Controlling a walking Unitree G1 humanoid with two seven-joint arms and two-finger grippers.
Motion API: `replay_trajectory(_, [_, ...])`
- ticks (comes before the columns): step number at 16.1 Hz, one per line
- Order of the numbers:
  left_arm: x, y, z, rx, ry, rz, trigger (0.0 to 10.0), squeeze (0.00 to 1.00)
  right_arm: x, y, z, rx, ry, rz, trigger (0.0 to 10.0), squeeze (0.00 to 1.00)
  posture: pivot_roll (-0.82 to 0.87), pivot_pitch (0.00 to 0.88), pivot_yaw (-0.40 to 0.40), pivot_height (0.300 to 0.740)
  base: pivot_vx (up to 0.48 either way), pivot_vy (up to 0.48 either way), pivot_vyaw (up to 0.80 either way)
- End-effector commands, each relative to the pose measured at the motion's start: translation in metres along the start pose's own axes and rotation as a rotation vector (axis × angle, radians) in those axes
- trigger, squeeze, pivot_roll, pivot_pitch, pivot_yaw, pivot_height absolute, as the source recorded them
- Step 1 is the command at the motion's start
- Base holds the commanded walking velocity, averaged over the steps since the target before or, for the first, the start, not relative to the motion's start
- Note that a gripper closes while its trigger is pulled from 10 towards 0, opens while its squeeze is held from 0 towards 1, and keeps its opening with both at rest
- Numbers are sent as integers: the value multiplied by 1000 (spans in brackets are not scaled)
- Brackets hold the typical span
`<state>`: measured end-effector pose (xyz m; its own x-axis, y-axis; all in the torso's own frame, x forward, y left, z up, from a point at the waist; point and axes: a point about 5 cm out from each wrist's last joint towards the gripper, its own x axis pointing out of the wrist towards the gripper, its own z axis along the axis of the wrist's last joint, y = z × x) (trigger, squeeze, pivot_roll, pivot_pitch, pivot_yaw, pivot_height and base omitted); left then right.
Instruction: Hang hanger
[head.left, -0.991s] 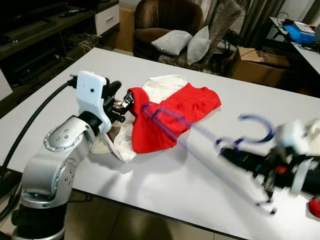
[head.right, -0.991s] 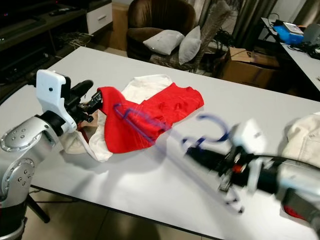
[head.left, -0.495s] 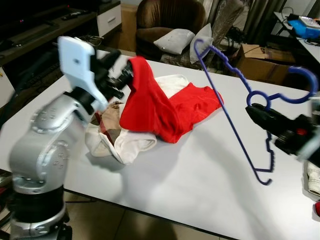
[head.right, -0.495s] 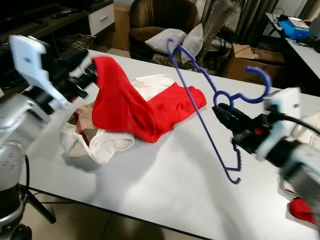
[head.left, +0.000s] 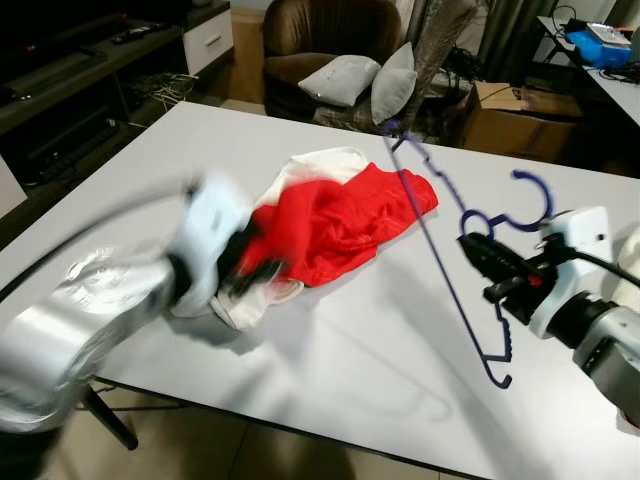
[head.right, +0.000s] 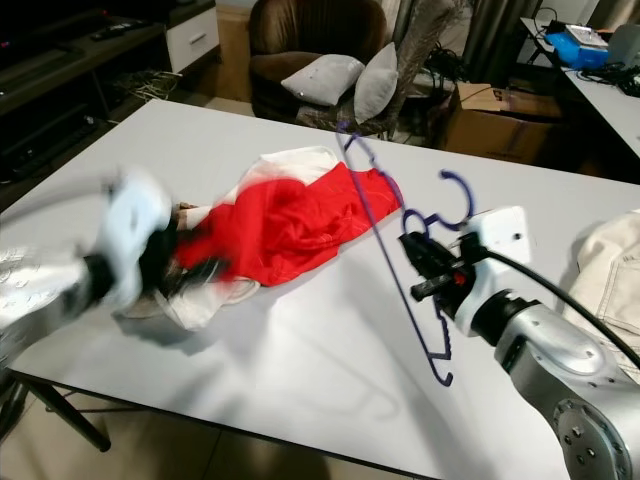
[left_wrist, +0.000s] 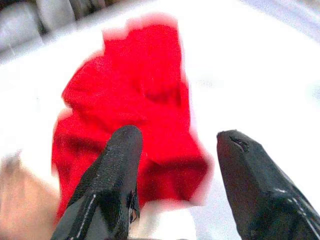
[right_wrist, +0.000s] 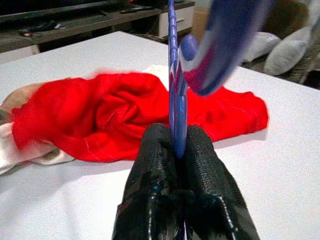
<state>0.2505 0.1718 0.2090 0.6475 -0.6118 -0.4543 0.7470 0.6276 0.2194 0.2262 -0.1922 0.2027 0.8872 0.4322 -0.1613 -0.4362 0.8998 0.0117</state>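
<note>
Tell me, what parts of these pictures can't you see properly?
- Left gripper: smeared by motion blur in both eye views.
- Clothes under the red shirt: the shirt hides most of them.
- Blue hanger: its neck hides between the right gripper fingers.

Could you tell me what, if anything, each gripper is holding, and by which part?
The right gripper pinches the blue hanger at its neck, just below the hook. The left gripper is open above the red garment, holding nothing.

A pile of clothes (head.left: 335, 220) lies on the bench (head.left: 330, 350) at centre frame. The left pincer (left_wrist: 175, 165) sits at the pile's lower-left edge. The right pincer (head.left: 478, 250), at right, holds a hanger (head.left: 450, 250) above the bench. An armchair (head.left: 320, 40) stands behind, at top centre.
</note>
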Motion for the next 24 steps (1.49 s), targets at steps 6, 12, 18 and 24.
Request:
replay_trajectory(6, [-65, 28, -10, -5, 54, -177, 10000, 1000, 3, -1, 4, -65, 3, 64, 10000, 0, 40, 0, -66, 740, 0, 0, 0])
replay_trajectory(12, [-60, 78, 53, -91, -502, 231, 10000, 153, 5, -21, 13, 9, -56, -105, 10000, 0, 32, 0, -61, 740, 0, 0, 0])
replay_trajectory(18, [22, 22, 60, -242, -573, 237, 10000, 0, 20, 2, 4, 82, -79, -204, 10000, 0, 19, 0, -48, 740, 0, 0, 0])
replay_trajectory(24, [39, -9, 7, -273, -440, 381, 10000, 0, 23, 19, -15, 53, -42, -242, 10000, 0, 0, 0, -51, 740, 0, -47, -457])
